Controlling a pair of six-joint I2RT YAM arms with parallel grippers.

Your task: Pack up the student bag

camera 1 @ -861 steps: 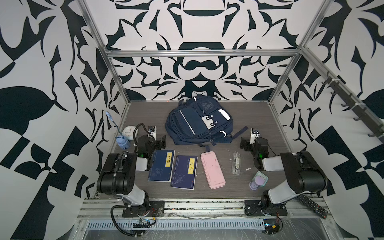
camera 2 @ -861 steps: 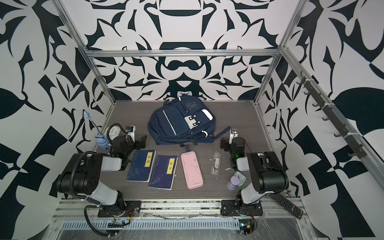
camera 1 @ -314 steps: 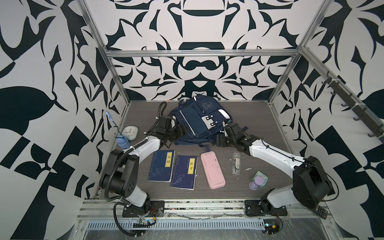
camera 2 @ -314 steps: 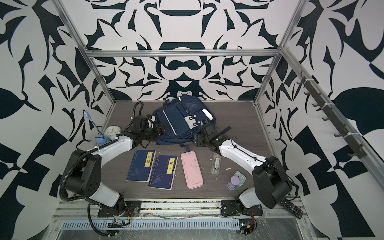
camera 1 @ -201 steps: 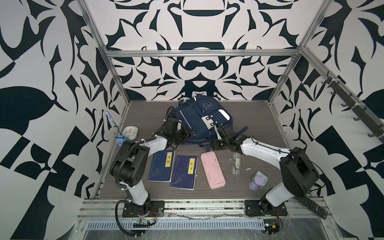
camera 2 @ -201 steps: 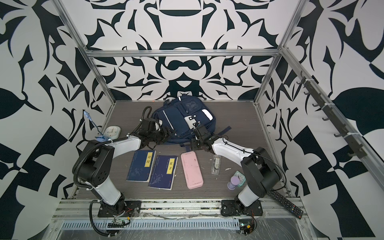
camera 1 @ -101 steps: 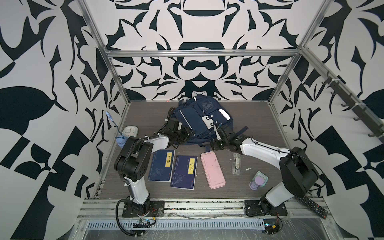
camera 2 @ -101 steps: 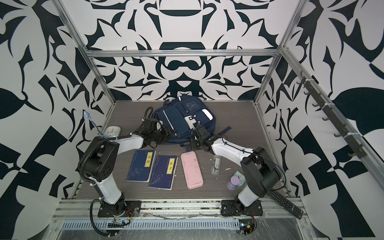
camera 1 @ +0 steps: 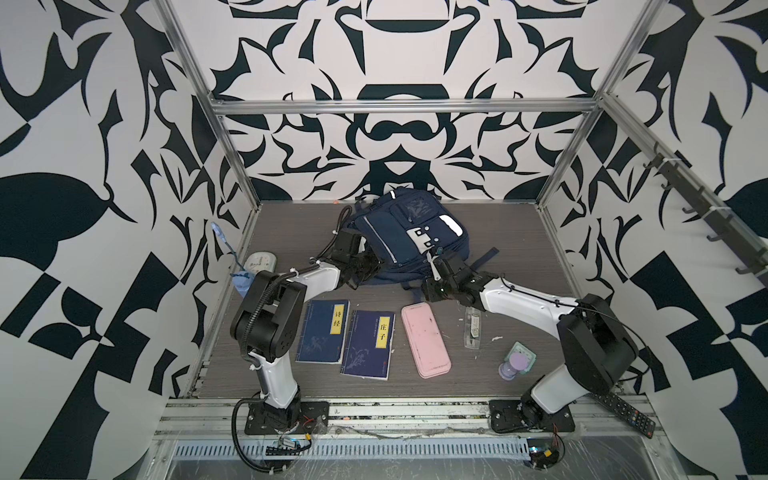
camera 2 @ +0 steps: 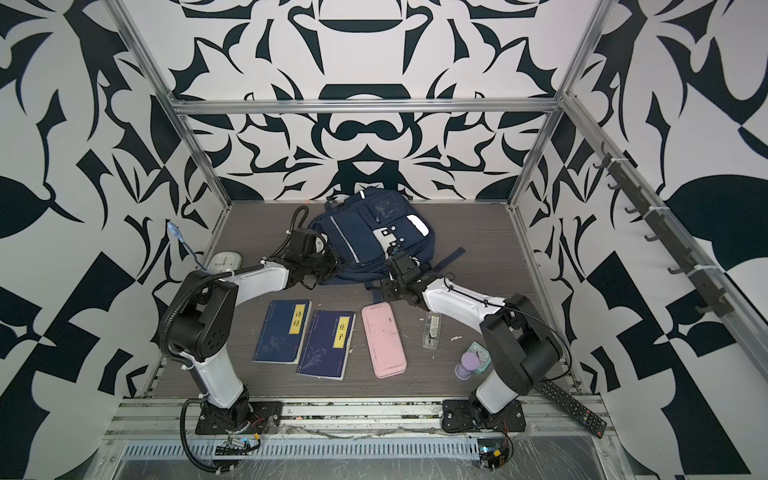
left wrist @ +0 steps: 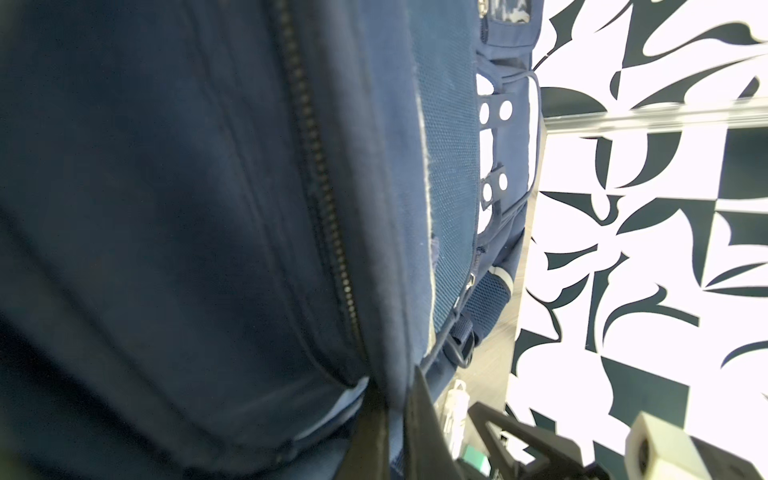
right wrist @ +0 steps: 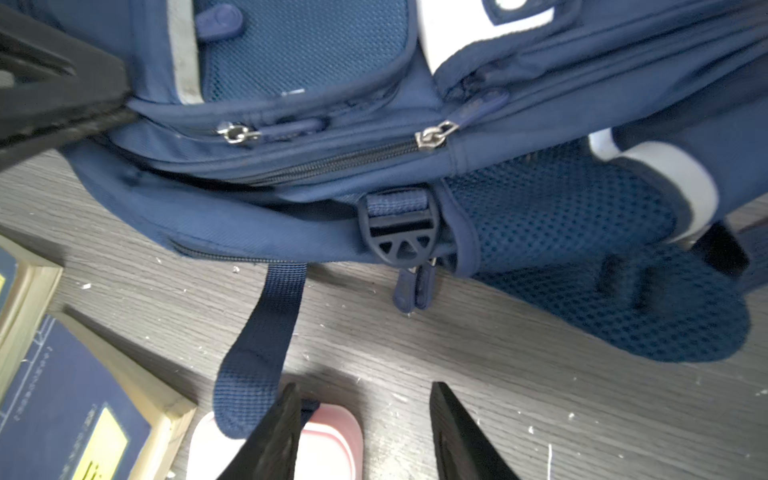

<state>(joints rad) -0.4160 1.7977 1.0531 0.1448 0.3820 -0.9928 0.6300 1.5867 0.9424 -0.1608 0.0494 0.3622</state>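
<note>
Two entries, fingers first, says the clerk. Item one, left gripper [left wrist: 392,432]: state?

Checker: Black fingers [left wrist: 424,419] pressed together on a fold of the large navy blue fabric student bag [camera 1: 409,237], at a seam beside a closed zip. In both top views this gripper sits against the bag's left flank.

Clerk: Item two, right gripper [right wrist: 361,436]?

Checker: Fingers [right wrist: 274,436] apart, nothing between them. They hang over the dark grey wood-grain table [right wrist: 498,353], just short of the bag's near right corner.

Clerk: Outward from those fingers?

Checker: First, the loose end of a navy webbing strap [right wrist: 266,332], beside one fingertip and lying over the end of a pink oblong pencil case [right wrist: 328,436]. Past that, the bag's lower edge. Farther ahead, a silver metal zip pull [right wrist: 432,135] at the end of a closed zip.

Clerk: Bag's position and axis?

Checker: Flat on the table, back middle, long axis running from left to right, tilted a little. The zip line runs crosswise to the right fingers' reach.

Clerk: Which arm for the pull?

Checker: The right one, as a judgement: it is nearer and free, while the left one pins the fabric. Two dark blue softcover books [camera 1: 323,326] lie unpacked near the front.
</note>
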